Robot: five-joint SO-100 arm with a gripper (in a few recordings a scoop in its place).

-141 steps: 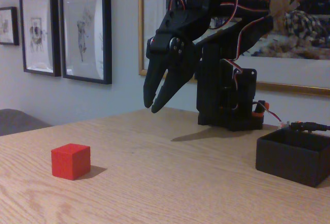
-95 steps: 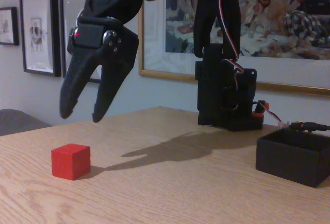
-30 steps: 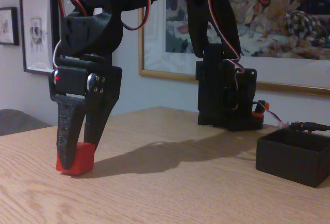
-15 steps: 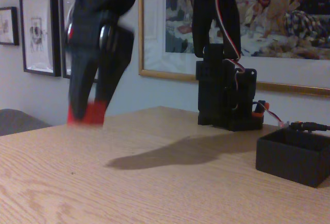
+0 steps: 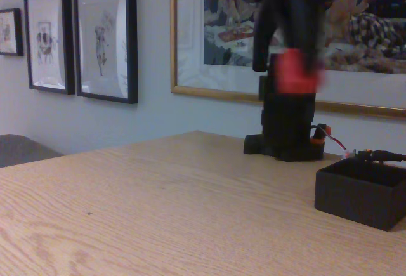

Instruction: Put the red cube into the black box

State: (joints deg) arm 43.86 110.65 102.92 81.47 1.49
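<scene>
In the fixed view the red cube [image 5: 295,71] hangs high above the table, blurred by motion, held between the black fingers of my gripper [image 5: 293,66], which is shut on it. It is in front of the arm's black base block [image 5: 287,124], up and to the left of the black box [image 5: 361,190]. The black box sits low on the wooden table [image 5: 158,212] at the right edge, its inside hidden by its near wall.
Framed pictures [image 5: 104,38] hang on the wall behind. An orange-red base part [image 5: 319,133] and wires [image 5: 374,155] lie beside the base, just behind the box. The table's left and middle are bare wood.
The gripper closed on the cube at the left, lifted it, and has swung right with it to a spot high in front of the base, near the box.
</scene>
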